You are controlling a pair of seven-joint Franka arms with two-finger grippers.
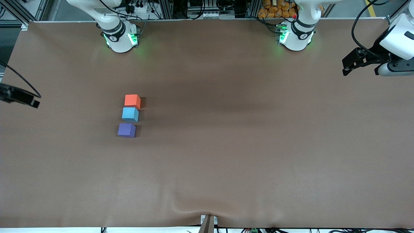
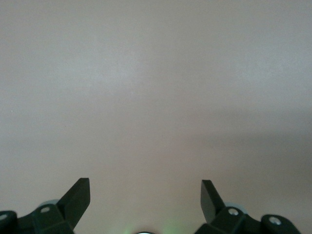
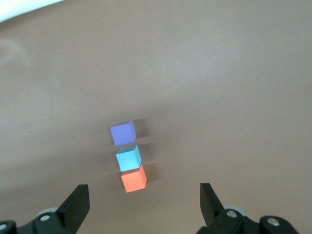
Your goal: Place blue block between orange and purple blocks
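— Where are your hands?

— My right gripper is spread wide with nothing between the fingers, up in the air at the right arm's end of the table; only its dark tip shows at the front view's edge. My left gripper is just as wide and just as empty, hanging over bare table at the left arm's end. That arm waits.

— And the cubes?

— The blue block sits in a short row with the orange block farther from the front camera and the purple block nearer to it. So blue is already between the two, as I judge it (the job looks done from here).

— Are they touching?

— Blue and orange look to be touching or very nearly so; I can't tell for sure from up here. Purple stands just apart from blue.

— Then what could go wrong?

— Mostly me. If I bring my right hand down toward the row again, an open finger could clip a cube and push the line askew, since they stand so close together. The row also isn't perfectly straight: purple sits a touch toward the right arm's end, so a nudge there could slide it off the line. Best risk-free move, I think, is to keep both hands clear.
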